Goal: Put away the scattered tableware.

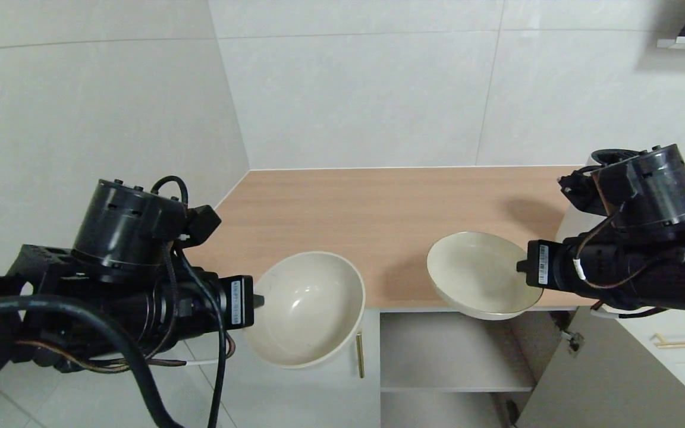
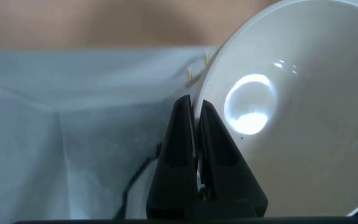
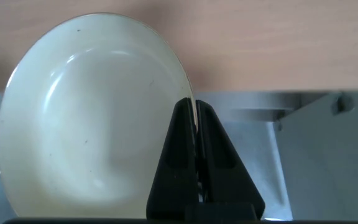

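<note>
Plate (image 1: 478,270) (right pincer (image 1: 521,267) clamped) above open cabinet (image 1: 437,351).

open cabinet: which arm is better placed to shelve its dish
Right, probably: right gripper holds the plate just above the open cabinet; left gripper holds the bowl off to one side.

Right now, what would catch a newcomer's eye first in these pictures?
Two cream dishes held in the air: the left gripper pinches the rim of a deep bowl in front of the wooden counter, and the right gripper pinches a shallower bowl at the counter's front edge. Below that one an open cupboard shows its shelf.
</note>
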